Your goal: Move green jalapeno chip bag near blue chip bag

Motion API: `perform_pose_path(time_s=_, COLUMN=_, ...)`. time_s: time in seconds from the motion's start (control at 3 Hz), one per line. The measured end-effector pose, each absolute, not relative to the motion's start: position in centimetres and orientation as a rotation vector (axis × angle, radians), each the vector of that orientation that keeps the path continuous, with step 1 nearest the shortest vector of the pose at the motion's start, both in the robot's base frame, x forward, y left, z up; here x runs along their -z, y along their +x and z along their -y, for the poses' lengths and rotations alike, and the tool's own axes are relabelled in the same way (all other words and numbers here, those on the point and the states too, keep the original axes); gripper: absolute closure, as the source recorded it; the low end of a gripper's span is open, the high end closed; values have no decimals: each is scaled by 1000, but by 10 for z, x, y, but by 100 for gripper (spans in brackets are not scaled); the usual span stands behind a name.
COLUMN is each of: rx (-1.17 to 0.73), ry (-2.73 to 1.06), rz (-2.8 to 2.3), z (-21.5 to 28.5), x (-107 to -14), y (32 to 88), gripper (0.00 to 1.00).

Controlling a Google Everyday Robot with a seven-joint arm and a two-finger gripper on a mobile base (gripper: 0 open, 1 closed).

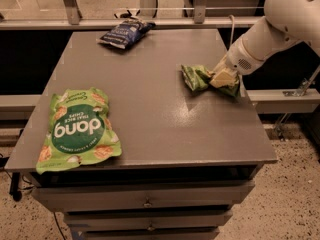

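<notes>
The green jalapeno chip bag (196,77), small and olive green, is at the right side of the grey table (150,109). My gripper (222,78) comes in from the right on the white arm and is shut on the bag's middle. The bag is crumpled and its held middle looks raised a little off the tabletop. The blue chip bag (124,32), dark navy, lies at the table's far edge, left of centre, well apart from the green bag.
A larger bright green "dang" bag (77,129) lies flat at the front left of the table. Drawers (145,201) sit under the tabletop. A rail (150,21) runs behind the far edge.
</notes>
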State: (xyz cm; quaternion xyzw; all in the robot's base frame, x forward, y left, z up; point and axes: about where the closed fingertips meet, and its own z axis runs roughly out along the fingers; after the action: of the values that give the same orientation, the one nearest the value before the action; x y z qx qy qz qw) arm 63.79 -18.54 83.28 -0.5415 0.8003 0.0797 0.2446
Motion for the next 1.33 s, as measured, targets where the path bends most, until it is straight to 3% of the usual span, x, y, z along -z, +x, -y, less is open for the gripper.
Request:
perform_pose_path(time_s=0.67, rx=-216, ry=-1520, rz=-1989, z=133, x=-940, y=665, gripper=100)
perform_pose_path(time_s=1.33, rx=-187, ry=-1497, rz=-1951, z=131, x=-961, y=675, gripper=100)
